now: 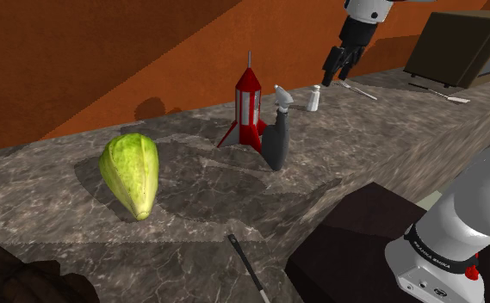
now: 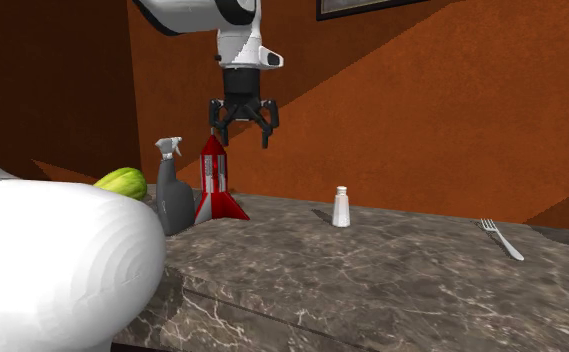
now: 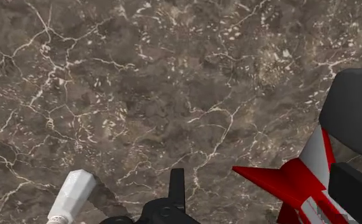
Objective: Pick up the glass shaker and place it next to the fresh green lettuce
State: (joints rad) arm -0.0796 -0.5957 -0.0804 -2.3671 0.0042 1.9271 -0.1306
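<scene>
The shaker (image 1: pixel 314 98) is a small pale bottle with a light cap, standing upright on the marble counter (image 1: pixel 191 215) near the back wall. The yellow-green lettuce (image 1: pixel 129 175) lies far from it, toward the shoulder view's left. My gripper (image 1: pixel 336 72) hangs open in the air above the counter, just beside the shaker and higher than it, holding nothing. From the second exterior view the gripper (image 2: pixel 242 135) is up over the rocket, left of the shaker (image 2: pixel 341 207). In the wrist view the shaker (image 3: pixel 71 194) lies outside one of my fingers (image 3: pixel 176 186).
A red and white toy rocket (image 1: pixel 248 108) and a dark grey spray bottle (image 1: pixel 276 136) stand between shaker and lettuce. A fork (image 2: pixel 502 240) lies beyond the shaker, and a dark slim utensil (image 1: pixel 247 262) lies near the front edge. A dark box (image 1: pixel 458 43) sits at the far end.
</scene>
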